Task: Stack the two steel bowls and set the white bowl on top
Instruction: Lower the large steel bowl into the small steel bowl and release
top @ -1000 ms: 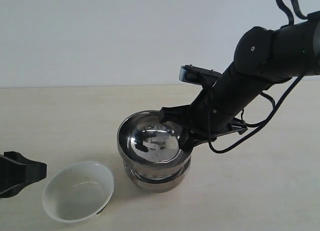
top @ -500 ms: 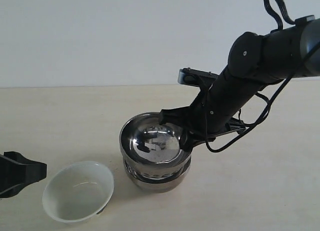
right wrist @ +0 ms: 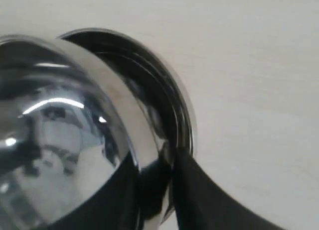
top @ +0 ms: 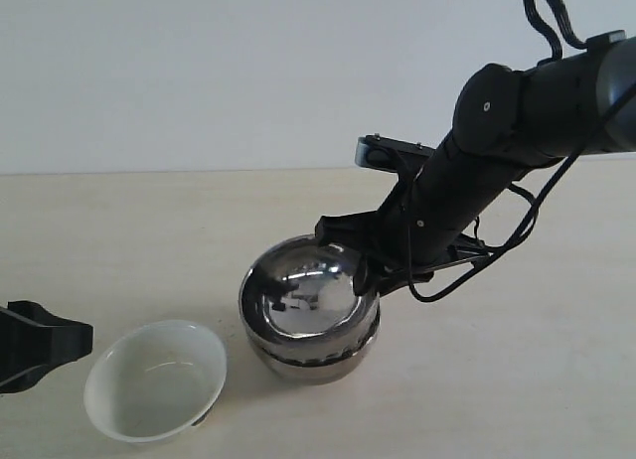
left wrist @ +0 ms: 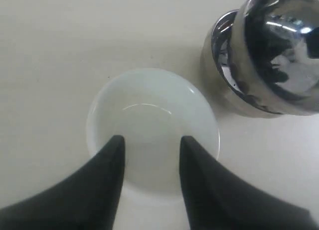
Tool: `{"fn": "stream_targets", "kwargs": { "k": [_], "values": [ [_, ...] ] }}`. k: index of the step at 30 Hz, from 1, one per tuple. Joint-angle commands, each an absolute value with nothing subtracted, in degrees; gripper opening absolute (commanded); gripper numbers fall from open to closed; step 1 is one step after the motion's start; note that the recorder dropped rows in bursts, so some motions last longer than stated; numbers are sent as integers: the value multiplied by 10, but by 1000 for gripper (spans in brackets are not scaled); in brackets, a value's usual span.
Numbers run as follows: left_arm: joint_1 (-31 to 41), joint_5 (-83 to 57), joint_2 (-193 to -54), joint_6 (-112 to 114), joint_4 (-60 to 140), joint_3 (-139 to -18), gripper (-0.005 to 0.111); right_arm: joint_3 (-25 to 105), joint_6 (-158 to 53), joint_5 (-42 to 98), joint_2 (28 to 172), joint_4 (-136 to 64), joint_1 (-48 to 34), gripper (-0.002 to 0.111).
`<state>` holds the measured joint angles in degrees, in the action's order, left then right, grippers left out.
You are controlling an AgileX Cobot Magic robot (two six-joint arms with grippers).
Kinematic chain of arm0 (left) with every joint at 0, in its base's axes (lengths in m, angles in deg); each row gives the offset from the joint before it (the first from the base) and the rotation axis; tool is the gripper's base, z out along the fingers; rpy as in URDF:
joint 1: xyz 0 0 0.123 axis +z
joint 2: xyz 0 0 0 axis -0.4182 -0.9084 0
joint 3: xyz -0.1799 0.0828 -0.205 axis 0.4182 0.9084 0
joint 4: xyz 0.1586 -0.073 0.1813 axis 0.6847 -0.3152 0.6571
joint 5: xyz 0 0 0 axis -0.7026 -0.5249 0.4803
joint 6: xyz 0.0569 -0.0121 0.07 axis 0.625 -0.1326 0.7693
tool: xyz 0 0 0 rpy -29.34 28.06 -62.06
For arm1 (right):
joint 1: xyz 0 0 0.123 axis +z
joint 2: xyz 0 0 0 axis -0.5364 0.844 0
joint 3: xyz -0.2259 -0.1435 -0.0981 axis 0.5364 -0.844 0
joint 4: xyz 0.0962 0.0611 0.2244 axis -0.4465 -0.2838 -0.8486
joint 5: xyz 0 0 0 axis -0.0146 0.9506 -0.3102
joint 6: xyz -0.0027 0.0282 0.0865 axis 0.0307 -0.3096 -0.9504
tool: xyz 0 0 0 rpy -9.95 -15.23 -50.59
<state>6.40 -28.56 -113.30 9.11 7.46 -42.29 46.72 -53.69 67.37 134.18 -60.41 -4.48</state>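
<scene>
One steel bowl (top: 316, 361) stands on the table. The other steel bowl (top: 301, 298) sits tilted inside it, its opening tipped toward the left. My right gripper (top: 360, 276) is opening on the far-right rim of that upper bowl (right wrist: 60, 140), one finger inside and one outside, just above the lower bowl's rim (right wrist: 162, 98). The white bowl (top: 154, 380) rests upright to the left of the stack. My left gripper (left wrist: 149, 143) hovers open over the white bowl (left wrist: 152, 115), holding nothing; it shows at the left edge (top: 79, 342) of the exterior view.
The pale table (top: 517, 380) stretches bare to the right of the stack and behind it. A light wall (top: 248, 72) closes the back. The right arm and its cables (top: 517, 111) lean in from the upper right.
The held steel bowl came down and tipped, dropping from above the lower bowl into it. The white bowl and the left gripper stayed put.
</scene>
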Motion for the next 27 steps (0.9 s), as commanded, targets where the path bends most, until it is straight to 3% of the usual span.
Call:
{"fn": "stream_targets", "kwargs": {
  "k": [1,3,14,17,24,27],
  "values": [
    [64,-280,-1131,97,70,-421,35,471,-530,669,1339,-604,-44,40],
    [64,-280,-1131,97,70,-421,35,471,-525,670,1339,-605,-44,46],
    [64,-278,-1131,98,70,-421,35,471,-510,690,1318,-595,-44,44],
    [64,-278,-1131,98,70,-421,35,471,-512,696,1307,-577,-44,38],
    [64,-278,-1131,99,70,-421,35,471,-511,707,1292,-568,-44,0],
    [64,-278,-1131,99,70,-421,35,468,-512,705,1292,-564,-44,0]
  ]
}}
